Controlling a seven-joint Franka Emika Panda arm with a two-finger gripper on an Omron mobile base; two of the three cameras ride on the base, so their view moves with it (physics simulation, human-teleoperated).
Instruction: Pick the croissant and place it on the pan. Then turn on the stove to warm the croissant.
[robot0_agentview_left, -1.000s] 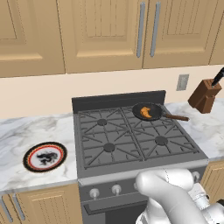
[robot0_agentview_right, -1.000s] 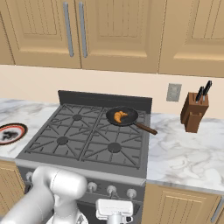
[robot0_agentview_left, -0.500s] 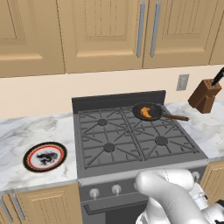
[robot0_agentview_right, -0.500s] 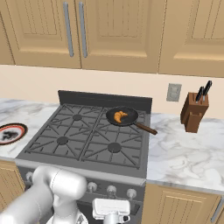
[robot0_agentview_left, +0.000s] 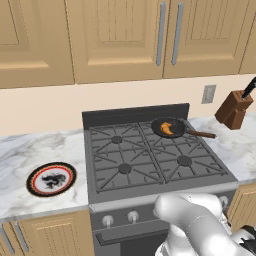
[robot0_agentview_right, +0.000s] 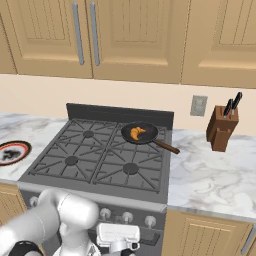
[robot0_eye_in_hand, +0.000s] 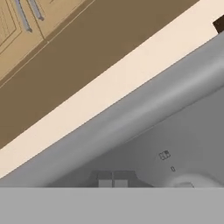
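The golden croissant (robot0_agentview_left: 169, 128) (robot0_agentview_right: 137, 133) lies inside the small black pan (robot0_agentview_left: 159, 123) (robot0_agentview_right: 149, 129), which sits on the back right burner of the dark grey stove (robot0_agentview_left: 125, 150) (robot0_agentview_right: 75, 150). The pan's handle points right. My gripper (robot0_eye_in_hand: 113, 180) is low in front of the stove, below the counter edge. Its two fingertips stand close together with nothing between them. In the hand view a round silver knob (robot0_eye_in_hand: 189, 183) shows to the right of the tips. The silver front knobs (robot0_agentview_left: 132, 216) (robot0_agentview_right: 127, 217) line the stove's front panel, with my white hand (robot0_agentview_right: 117, 234) just under them.
A red-rimmed plate (robot0_agentview_left: 51, 179) (robot0_agentview_right: 12, 152) with a dark motif lies on the marble counter left of the stove. A wooden knife block (robot0_agentview_left: 233, 110) (robot0_agentview_right: 221, 127) stands on the counter at the right. Wooden cabinets hang above.
My hand has shifted slightly to the left along the stove's front. The croissant and pan have not moved.
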